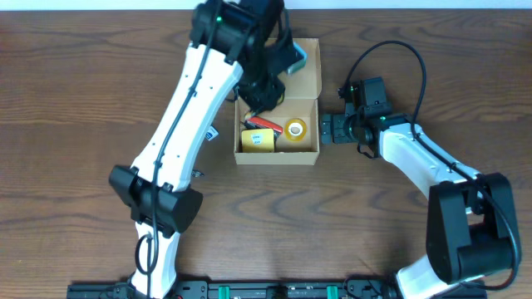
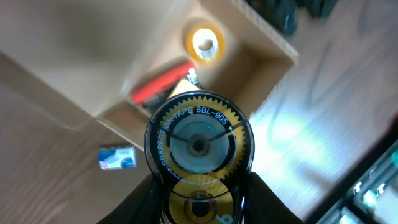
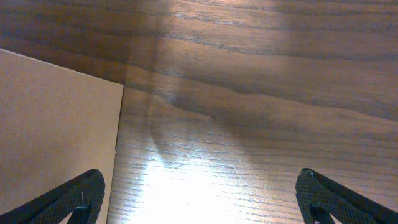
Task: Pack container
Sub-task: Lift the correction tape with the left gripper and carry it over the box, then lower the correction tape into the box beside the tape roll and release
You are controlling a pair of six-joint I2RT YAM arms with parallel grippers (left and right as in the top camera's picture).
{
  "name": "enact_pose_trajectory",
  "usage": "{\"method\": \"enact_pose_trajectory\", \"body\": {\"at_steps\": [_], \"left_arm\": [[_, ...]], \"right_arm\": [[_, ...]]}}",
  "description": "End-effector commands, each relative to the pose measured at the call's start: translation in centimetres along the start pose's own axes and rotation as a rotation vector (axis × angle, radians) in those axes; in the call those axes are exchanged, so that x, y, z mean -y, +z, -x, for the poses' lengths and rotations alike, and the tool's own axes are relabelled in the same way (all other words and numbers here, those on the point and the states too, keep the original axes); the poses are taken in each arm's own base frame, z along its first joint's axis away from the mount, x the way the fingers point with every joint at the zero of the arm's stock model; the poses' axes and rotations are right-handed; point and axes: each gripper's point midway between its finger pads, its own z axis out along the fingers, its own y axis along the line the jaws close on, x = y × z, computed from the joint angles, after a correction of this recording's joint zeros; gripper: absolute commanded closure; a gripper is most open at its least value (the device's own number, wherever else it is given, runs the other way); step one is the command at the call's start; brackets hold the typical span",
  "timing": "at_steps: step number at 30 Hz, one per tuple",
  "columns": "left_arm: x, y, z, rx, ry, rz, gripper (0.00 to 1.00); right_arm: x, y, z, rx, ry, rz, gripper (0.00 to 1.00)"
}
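Observation:
The container (image 1: 278, 157) is a tan cardboard box, open, with its flap lid folded back. Inside lie a yellow tape roll (image 1: 294, 128), a red pen-like item (image 1: 264, 123) and a yellow packet (image 1: 256, 139). My left gripper (image 1: 281, 68) hangs over the back of the box, shut on a round black correction tape dispenser (image 2: 199, 146) with yellow gears. The left wrist view shows the container (image 2: 264, 74), the tape roll (image 2: 205, 43) and the red item (image 2: 163, 90) below it. My right gripper (image 1: 328, 130) is open and empty beside the container's right wall (image 3: 56, 124).
A small blue and white packet (image 2: 118, 157) lies on the wooden table just left of the container; it also shows in the overhead view (image 1: 214, 133). The left arm spans the table from the front edge up to the box.

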Motion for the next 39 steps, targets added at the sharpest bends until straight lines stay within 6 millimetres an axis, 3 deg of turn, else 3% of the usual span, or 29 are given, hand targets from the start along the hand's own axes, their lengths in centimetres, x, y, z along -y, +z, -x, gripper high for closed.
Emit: {"method": "enact_pose_trajectory", "body": {"at_steps": [1, 4, 7, 12, 16, 19, 25, 39], "left_arm": [[0.1, 2.7, -1.4, -0.085, 0.131, -0.052, 0.94], [-0.4, 4.8, -1.6, -0.097, 0.267, -0.064, 0.94], [-1.3, 6.6, -0.4, -0.054, 0.368, -0.039, 0.94], [-2.5, 8.2, 1.1, 0.005, 0.522, 0.003, 0.94], [-2.2, 9.3, 0.7, 0.009, 0.69, -0.03, 0.94], [-1.5, 9.8, 1.5, 0.082, 0.77, -0.076, 0.94], [-2.2, 11.0, 2.8, 0.148, 0.782, -0.081, 0.94], [-0.9, 12.0, 4.4, 0.263, 0.87, -0.147, 0.94]], "right_arm": [[0.2, 0.3, -0.3, -0.012, -0.012, -0.003, 0.01], [0.2, 0.3, -0.3, -0.012, -0.012, -0.003, 0.01], [0.2, 0.3, -0.3, -0.012, -0.012, -0.003, 0.01], [0.2, 0.3, -0.3, -0.012, -0.012, -0.003, 0.01], [0.2, 0.3, -0.3, -0.012, -0.012, -0.003, 0.01], [0.2, 0.3, -0.3, -0.012, -0.012, -0.003, 0.01], [0.2, 0.3, -0.3, -0.012, -0.012, -0.003, 0.01], [0.2, 0.3, -0.3, -0.012, -0.012, -0.003, 0.01]]}}
